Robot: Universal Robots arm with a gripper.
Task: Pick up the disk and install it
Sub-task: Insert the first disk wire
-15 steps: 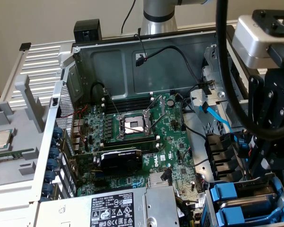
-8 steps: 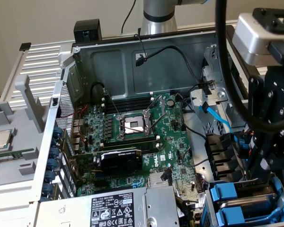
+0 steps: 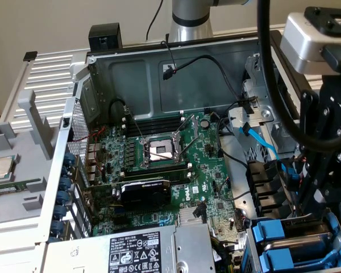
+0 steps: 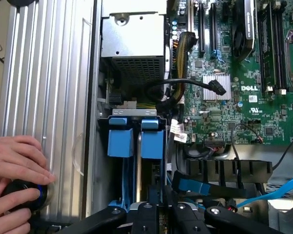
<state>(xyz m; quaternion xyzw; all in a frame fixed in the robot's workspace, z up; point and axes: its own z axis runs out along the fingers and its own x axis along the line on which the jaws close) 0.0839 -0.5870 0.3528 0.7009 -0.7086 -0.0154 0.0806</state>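
Note:
Two blue carrier frames stand side by side in the drive bay (image 4: 133,113) at the case's corner. The disk (image 4: 152,146) is the one in line with my gripper (image 4: 158,214); I see its blue frame edge-on, its label side hidden. My gripper's black linkages are drawn close together over that frame's near end, and the fingertips are hidden below them. In the exterior view my gripper (image 3: 317,199) hangs over the blue carriers (image 3: 273,233) at the exterior view's lower right.
A person's hands (image 4: 14,165) rest on a black knob (image 4: 22,195) on the ribbed outer panel beside the bay. The motherboard (image 3: 159,153), grey power-supply box (image 3: 153,250), black cables and a light-blue data cable (image 4: 278,190) crowd around the bay. A loose CPU chip (image 3: 1,166) lies outside the case.

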